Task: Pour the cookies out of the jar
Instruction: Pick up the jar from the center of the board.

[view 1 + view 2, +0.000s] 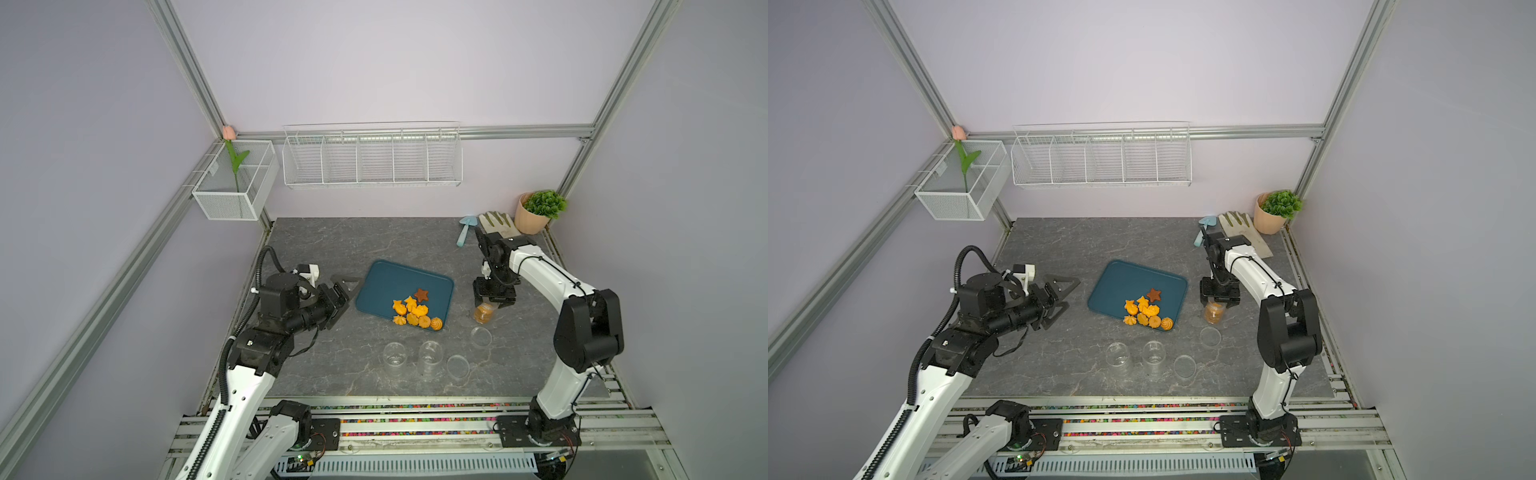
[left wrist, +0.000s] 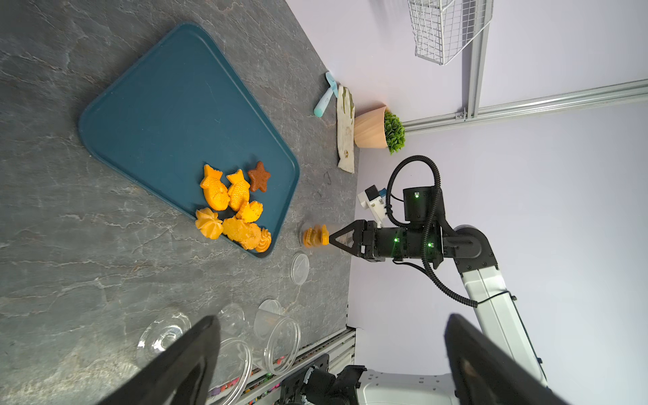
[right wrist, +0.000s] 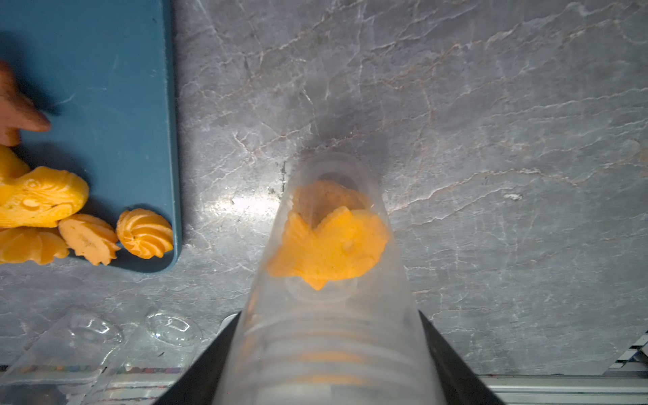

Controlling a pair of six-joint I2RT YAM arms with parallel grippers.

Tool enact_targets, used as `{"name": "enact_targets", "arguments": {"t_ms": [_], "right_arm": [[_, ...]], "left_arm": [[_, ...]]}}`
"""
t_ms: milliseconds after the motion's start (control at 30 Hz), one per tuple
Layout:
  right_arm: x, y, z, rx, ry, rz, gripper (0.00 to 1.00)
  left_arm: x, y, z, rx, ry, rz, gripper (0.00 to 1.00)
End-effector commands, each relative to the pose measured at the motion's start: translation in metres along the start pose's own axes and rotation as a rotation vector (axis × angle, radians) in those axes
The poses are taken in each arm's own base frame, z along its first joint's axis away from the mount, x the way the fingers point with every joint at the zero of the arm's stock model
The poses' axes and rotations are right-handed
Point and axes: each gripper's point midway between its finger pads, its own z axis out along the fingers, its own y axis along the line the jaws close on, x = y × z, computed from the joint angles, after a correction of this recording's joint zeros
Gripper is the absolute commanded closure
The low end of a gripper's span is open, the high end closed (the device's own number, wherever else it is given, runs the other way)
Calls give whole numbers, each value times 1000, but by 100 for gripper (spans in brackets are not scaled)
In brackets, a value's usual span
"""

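Note:
A clear jar stands upright on the stone tabletop just right of the blue tray. Orange cookies sit stacked inside it. My right gripper comes down from above, its black fingers pressed against the jar's upper sides. More cookies, one a brown star, lie heaped in the tray's near right corner. My left gripper hovers wide open beside the tray's left edge, holding nothing.
Two empty clear jars and two loose lids sit near the table's front. At the back right are a potted plant, a glove and a blue trowel.

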Motion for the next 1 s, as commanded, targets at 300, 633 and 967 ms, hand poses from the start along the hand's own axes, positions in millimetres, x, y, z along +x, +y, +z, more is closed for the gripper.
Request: {"name": "enact_targets", "arguments": {"t_ms": [300, 633, 967], "right_arm": [[-1, 14, -68, -133, -136, 1, 33], [3, 51, -141, -427, -261, 7, 33], [10, 88, -210, -791, -337, 12, 33]], "left_arm": [[4, 3, -2, 2, -7, -8, 1], [11, -9, 14, 45, 35, 16, 1], [18, -27, 22, 131, 102, 52, 1]]}}
